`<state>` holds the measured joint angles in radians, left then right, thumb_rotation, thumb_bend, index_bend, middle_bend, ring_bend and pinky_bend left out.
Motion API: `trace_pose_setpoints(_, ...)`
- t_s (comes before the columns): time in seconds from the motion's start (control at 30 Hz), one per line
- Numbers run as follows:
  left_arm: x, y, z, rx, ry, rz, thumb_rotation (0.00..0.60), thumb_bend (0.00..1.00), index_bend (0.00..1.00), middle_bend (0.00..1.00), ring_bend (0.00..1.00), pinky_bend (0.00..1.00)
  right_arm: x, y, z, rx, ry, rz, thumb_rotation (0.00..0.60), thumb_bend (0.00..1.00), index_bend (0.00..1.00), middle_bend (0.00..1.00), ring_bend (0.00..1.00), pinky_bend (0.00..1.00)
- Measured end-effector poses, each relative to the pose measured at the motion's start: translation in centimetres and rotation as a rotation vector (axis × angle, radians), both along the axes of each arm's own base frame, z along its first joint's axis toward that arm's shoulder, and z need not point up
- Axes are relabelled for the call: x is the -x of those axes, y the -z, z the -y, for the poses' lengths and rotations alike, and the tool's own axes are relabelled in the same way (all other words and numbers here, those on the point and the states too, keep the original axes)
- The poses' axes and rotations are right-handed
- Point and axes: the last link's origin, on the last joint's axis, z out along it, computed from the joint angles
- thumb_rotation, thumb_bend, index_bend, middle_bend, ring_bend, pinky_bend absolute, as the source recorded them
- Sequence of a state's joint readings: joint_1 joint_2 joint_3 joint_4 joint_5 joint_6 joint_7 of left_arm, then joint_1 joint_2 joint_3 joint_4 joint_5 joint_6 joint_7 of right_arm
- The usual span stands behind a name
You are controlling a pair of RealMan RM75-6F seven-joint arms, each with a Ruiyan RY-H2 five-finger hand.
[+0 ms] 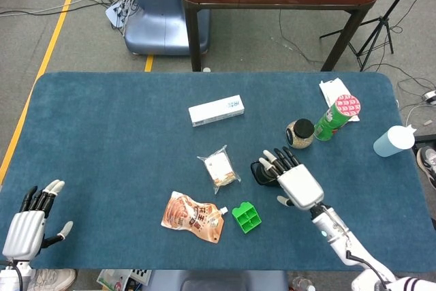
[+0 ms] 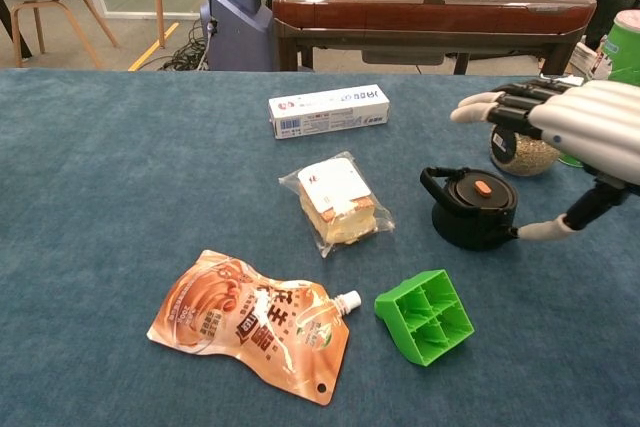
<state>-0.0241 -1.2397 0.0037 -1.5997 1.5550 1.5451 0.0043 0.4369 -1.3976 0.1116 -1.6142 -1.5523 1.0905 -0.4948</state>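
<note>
Your right hand (image 1: 294, 180) hovers over the black teapot (image 2: 468, 209) near the middle of the table (image 1: 102, 127), fingers spread wide and holding nothing (whether they touch the pot, you cannot tell). A green tray (image 1: 246, 217) sits nearer, to the pot's left; a jar (image 1: 300, 133) and a green can (image 1: 336, 116) stand farther, to its right. Your left hand (image 1: 27, 217) hovers at the near left corner, fingers apart, empty.
</note>
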Motion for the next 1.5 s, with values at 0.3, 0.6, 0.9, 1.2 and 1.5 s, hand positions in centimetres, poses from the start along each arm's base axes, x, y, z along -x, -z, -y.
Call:
trace_pose_setpoints(0.3, 0.5, -0.3, 0.1, -0.008, -0.005, 0.006, 0.600, 0.25, 0.09, 0.09, 0.12, 0.00, -1.9, 3.2, 3.0, -0.009, -0.006, -0.023, 0.600, 0.00, 0.00, 0.07, 0.00, 0.03)
trace_pose_setpoints(0.6, 0.8, -0.4, 0.2, -0.014, -0.010, 0.012, 0.600, 0.25, 0.09, 0.09, 0.12, 0.00, -2.8, 4.8, 6.0, 0.035, 0.043, -0.023, 0.600, 0.13, 0.00, 0.07, 0.00, 0.03)
trace_pose_setpoints(0.9, 1.0, -0.3, 0.1, -0.011, -0.018, 0.012, 0.600, 0.25, 0.09, 0.09, 0.12, 0.00, -3.0, 5.0, 8.4, 0.092, 0.104, 0.008, 0.600, 0.27, 0.00, 0.11, 0.00, 0.03)
trace_pose_setpoints(1.2, 1.1, -0.4, 0.2, -0.013, -0.022, 0.011, 0.600, 0.25, 0.09, 0.09, 0.12, 0.00, -3.7, 4.1, 7.6, -0.002, 0.146, 0.081, 0.600, 0.27, 0.00, 0.16, 0.00, 0.03)
trace_pose_setpoints(1.5, 1.3, -0.5, 0.2, -0.016, -0.033, 0.007, 0.600, 0.25, 0.09, 0.09, 0.12, 0.00, -4.3, 4.3, 7.9, -0.095, 0.180, 0.080, 0.600, 0.11, 0.00, 0.24, 0.00, 0.03)
